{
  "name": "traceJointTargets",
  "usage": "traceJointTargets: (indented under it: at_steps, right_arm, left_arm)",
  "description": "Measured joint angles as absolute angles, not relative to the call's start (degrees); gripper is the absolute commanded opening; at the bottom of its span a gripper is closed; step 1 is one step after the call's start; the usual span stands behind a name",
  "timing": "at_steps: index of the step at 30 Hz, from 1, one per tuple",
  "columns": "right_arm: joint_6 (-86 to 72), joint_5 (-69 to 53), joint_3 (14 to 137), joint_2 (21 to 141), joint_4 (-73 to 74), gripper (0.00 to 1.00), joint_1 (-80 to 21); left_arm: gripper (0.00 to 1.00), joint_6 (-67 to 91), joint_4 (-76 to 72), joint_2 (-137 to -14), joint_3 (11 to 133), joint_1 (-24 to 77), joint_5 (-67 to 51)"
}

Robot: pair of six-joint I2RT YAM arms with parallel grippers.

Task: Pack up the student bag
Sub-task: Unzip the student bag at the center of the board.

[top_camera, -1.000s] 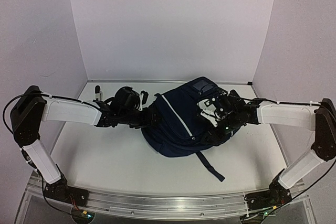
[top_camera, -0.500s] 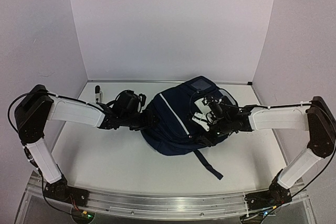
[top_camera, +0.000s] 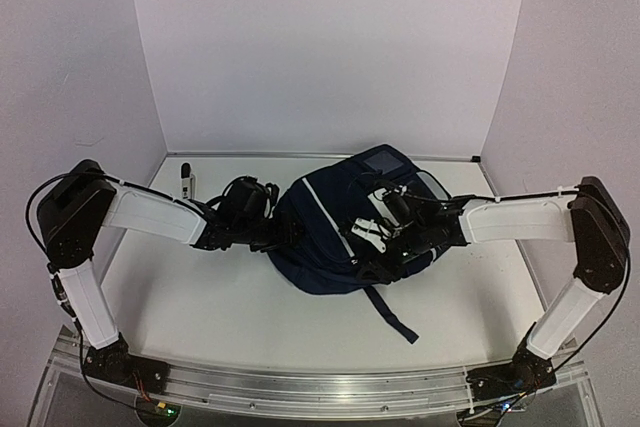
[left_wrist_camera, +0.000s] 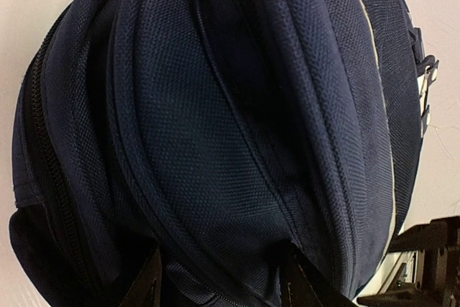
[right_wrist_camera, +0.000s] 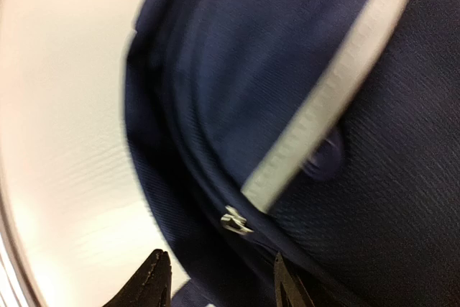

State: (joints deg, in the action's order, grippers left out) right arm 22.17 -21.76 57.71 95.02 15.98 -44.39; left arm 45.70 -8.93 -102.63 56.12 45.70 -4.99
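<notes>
Twice shows large navy-blue fabric student bag [top_camera: 325, 237] close up: left gripper [left_wrist_camera: 223, 282] half-open astride its end, hold unclear; right gripper [right_wrist_camera: 219, 282] part-open over its striped front.

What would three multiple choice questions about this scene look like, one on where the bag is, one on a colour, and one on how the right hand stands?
1. Where is the bag?
A. Hanging on the back wall.
B. Lying on the middle of the table.
C. On the floor.

2. What colour is the stripe on the bag?
A. Grey-white.
B. Red.
C. Green.

3. How do the right hand's fingers stand?
A. Pressed together.
B. Closed on a book.
C. Apart, over the bag.

Answers:
1. B, the top view shows it lying mid-table.
2. A, a pale stripe crosses the navy fabric.
3. C, the right wrist view shows a gap between the fingers.
</notes>
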Motion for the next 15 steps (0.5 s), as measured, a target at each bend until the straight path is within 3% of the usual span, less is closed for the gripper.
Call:
traceJointTargets:
  at_steps: [9, 15]
  right_arm:
    - [20.1, -32.9, 61.6, 94.1, 17.9, 0.49, -47.3]
    - [18.5, -32.9, 61.8, 88.8, 19.1, 0.50, -44.3]
  left_arm:
    - [0.56, 45.6, -9.1, -103.2, 56.2, 45.7, -5.7]
    - [0.59, 44.8, -9.2, -103.1, 56.2, 45.7, -6.0]
